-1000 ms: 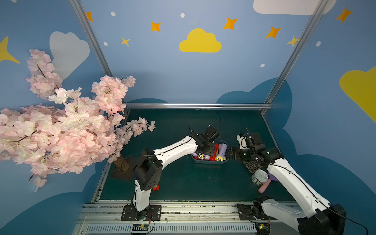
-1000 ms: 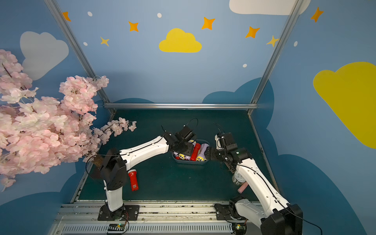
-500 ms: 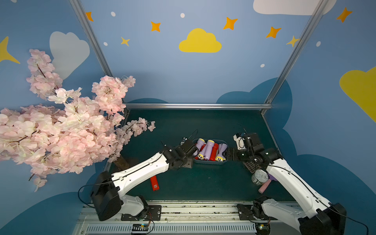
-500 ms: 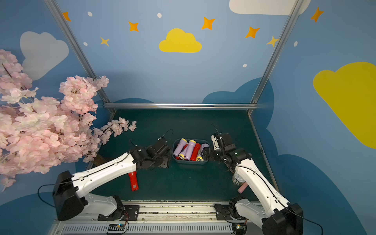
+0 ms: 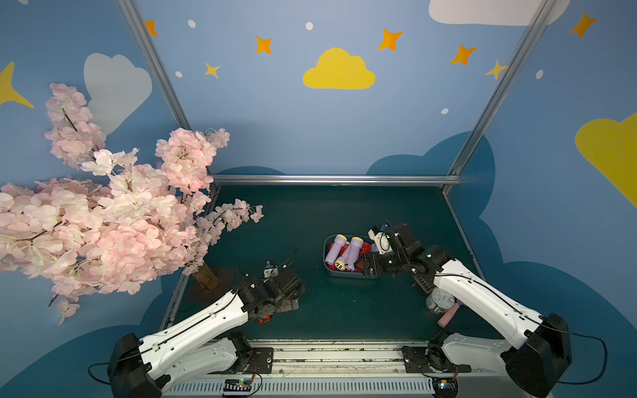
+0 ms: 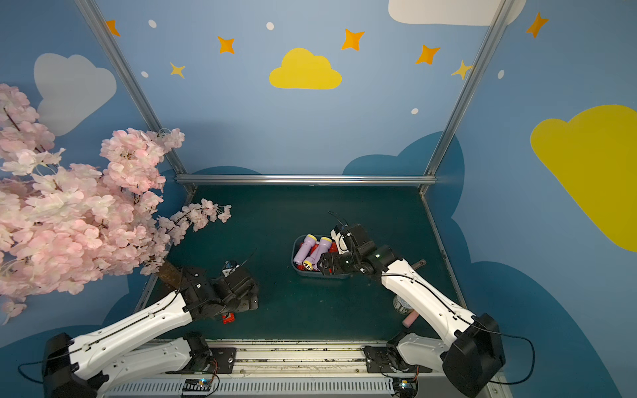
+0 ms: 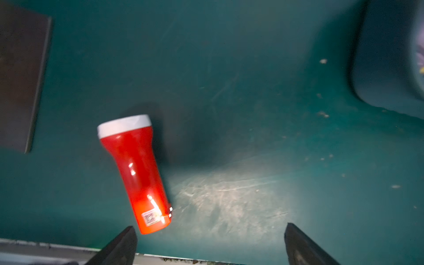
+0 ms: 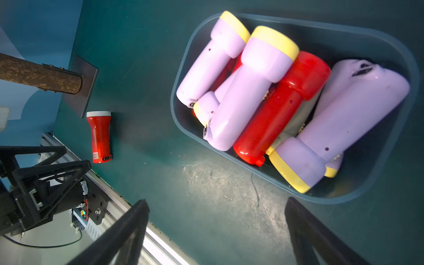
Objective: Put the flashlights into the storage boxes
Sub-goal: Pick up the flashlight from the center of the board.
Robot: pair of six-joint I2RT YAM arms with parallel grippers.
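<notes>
While the left tool hangs with its jaws spread wide and nothing between them, a lone red flashlight lies flat on the green tabletop right beneath it, tail end close by one finger, out at 8 o'clock from the storage box. Over at the box's 4 o'clock corner the right tool gapes just as wide and grips nothing, poised above bare tabletop just beside the rim. Inside the box, lilac flashlights with yellow head rings and a red one lie piled across each other.
</notes>
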